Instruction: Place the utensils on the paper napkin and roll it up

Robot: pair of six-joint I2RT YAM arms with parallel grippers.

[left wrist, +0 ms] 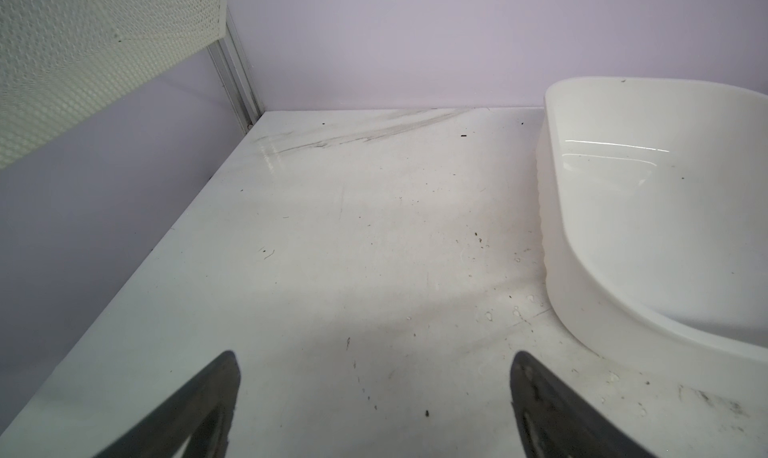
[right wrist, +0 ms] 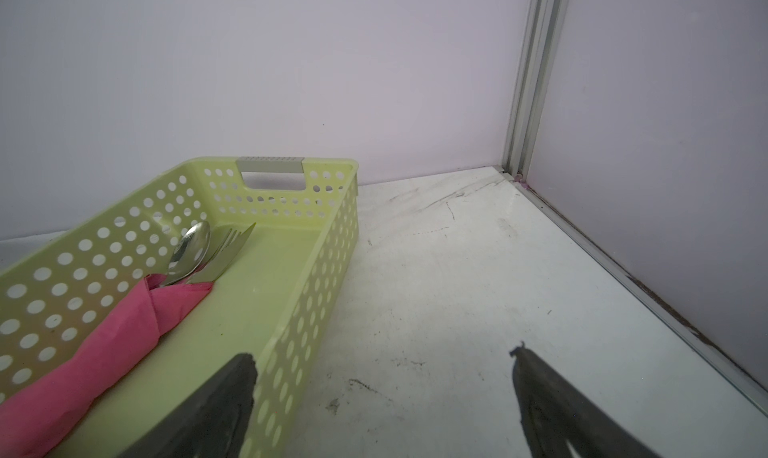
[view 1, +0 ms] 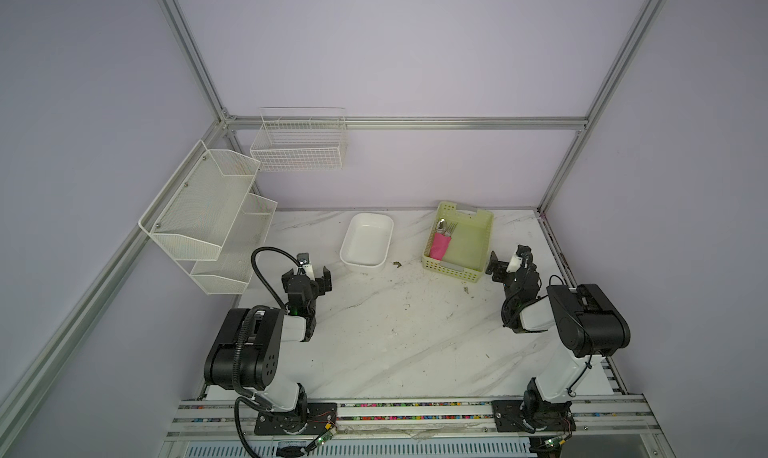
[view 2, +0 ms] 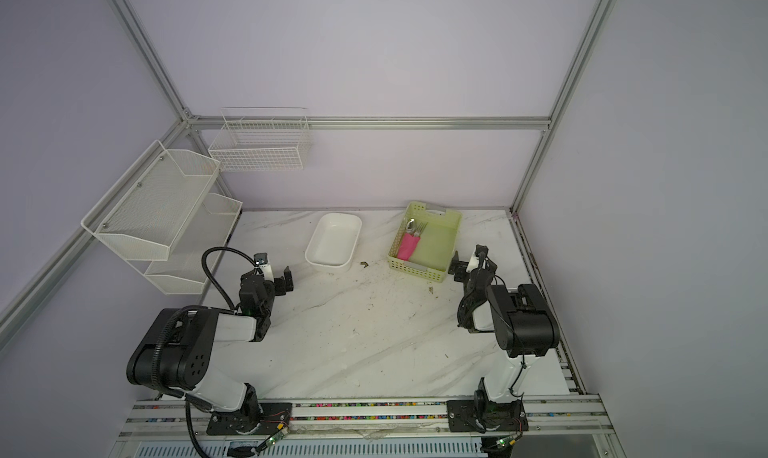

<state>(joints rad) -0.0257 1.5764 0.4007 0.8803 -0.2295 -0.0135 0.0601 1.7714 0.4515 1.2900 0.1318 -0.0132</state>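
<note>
- The right claw (view 1: 509, 264) stood with its jaws spread wide and nothing between them, low over the desk (view 1: 395, 331) and just outside the near right corner of the yellow-green basket (view 1: 453, 270).
- The paper napkin (view 1: 438, 246) lay inside that basket as a pink roll along the wall farther from the right claw, with the width of the basket floor between them.
- The utensils (view 1: 445, 226) were wrapped in the roll. Only the silver spoon bowl, fork tines and knife blade stuck out, pointing to the basket's far end, away from the claw.
- In the right wrist view, one finger (right wrist: 216, 402) overlapped the near end of the basket, while the napkin (right wrist: 104, 352) ran along the opposite wall, apart from it.
- The handles were hidden by the paper.
- The left claw (view 1: 307, 276) was likewise released and empty, near the white dish (view 1: 363, 264) at the desk's left rear, well apart from the basket and its contents.
- The left wrist view showed bare desk between its fingers (left wrist: 224, 377), with the dish beside one of them.
</note>
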